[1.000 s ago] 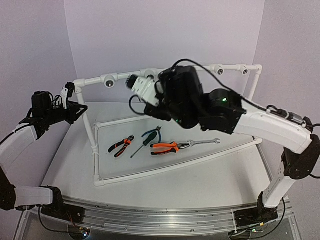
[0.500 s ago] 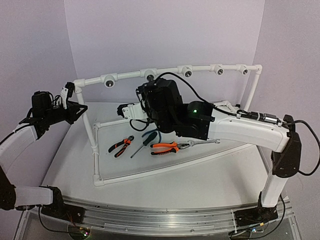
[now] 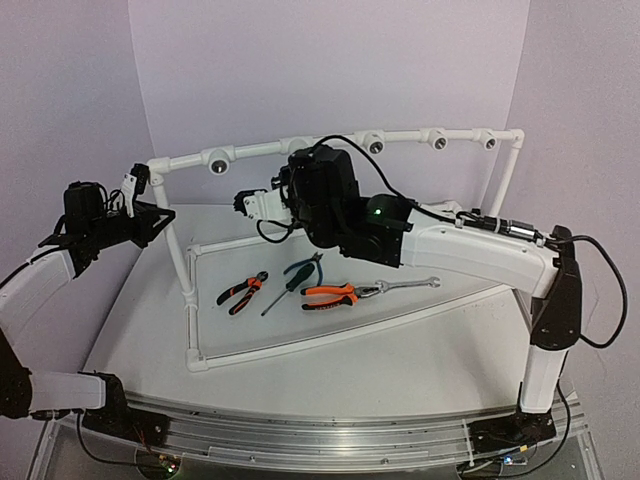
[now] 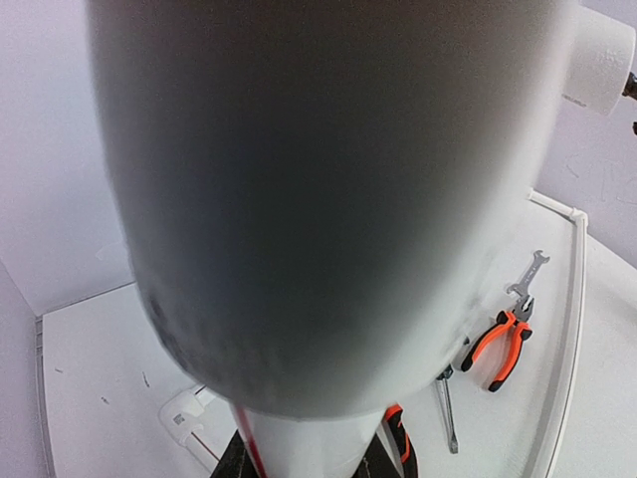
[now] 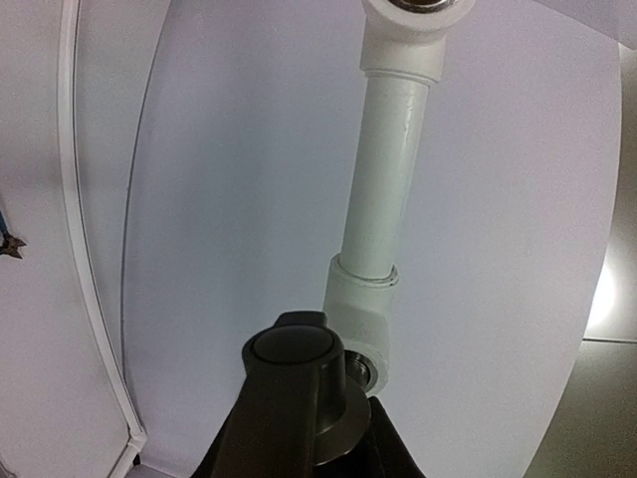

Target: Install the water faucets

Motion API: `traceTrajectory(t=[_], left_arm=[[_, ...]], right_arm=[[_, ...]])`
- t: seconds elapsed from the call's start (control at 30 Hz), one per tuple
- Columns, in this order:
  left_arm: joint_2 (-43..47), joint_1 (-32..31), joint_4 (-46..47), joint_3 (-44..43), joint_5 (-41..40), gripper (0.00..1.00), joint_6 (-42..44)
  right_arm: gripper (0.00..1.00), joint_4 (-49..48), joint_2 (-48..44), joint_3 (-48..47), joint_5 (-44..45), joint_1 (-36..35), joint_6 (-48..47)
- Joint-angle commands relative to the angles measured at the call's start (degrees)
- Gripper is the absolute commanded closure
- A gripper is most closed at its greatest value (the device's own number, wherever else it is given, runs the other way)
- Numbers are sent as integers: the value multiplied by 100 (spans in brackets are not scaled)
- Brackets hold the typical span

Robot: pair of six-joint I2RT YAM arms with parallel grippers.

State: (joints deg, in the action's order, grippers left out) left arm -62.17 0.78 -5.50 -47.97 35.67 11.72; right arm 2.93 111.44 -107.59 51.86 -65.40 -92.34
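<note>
In the right wrist view, a small black water faucet (image 5: 294, 383) sits between my right gripper's (image 5: 299, 428) dark fingers, which are shut on it. Its round cap faces the camera. It is right beside the dark socket of a white tee fitting (image 5: 360, 304) on a white pipe (image 5: 386, 169); I cannot tell whether they touch. From above, the right arm (image 3: 470, 250) reaches to the frame's top rail (image 3: 250, 152), and its wrist hides the fingers and faucet. My left gripper (image 3: 150, 215) is shut on the frame's left corner post (image 4: 328, 199), which fills the left wrist view.
Inside the white pipe frame on the table lie two orange-and-black pliers (image 3: 242, 292) (image 3: 330, 295), a green-handled tool (image 3: 300, 272) and a wrench (image 3: 410, 285). More tee fittings (image 3: 437, 140) sit along the top rail. Purple walls stand close behind and at both sides.
My right arm has swung down and back from mid-air to the top rail, reaching the faucet already at a tee fitting. Its jaws have closed. The left arm has not moved.
</note>
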Motion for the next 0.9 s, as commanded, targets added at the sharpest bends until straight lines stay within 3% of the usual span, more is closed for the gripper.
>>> traceTrajectory(t=[0.0,0.17,0.4,0.53,0.77,0.87], left_arm=[[-192,-61,-1140,9,-355,100,158],[-201,-61,-1088,20,-328,100,153],[-209,-61,-1054,44,-302,100,137],[-204,-61,-1058,43,-304,100,128],[-174,-59,-1059,57,-307,100,132],[-168,-60,-1056,61,-310,100,130]], right_arm=[[85,-1253,19,19,50,65,180],[92,-1707,-5,-26,200,74,1534],[100,-1677,-863,1103,78,355,6424],[100,-1673,-1052,1654,-14,455,8195],[100,-1673,-1040,1798,-6,479,8714],[100,-1674,-1015,1746,-31,458,8435]])
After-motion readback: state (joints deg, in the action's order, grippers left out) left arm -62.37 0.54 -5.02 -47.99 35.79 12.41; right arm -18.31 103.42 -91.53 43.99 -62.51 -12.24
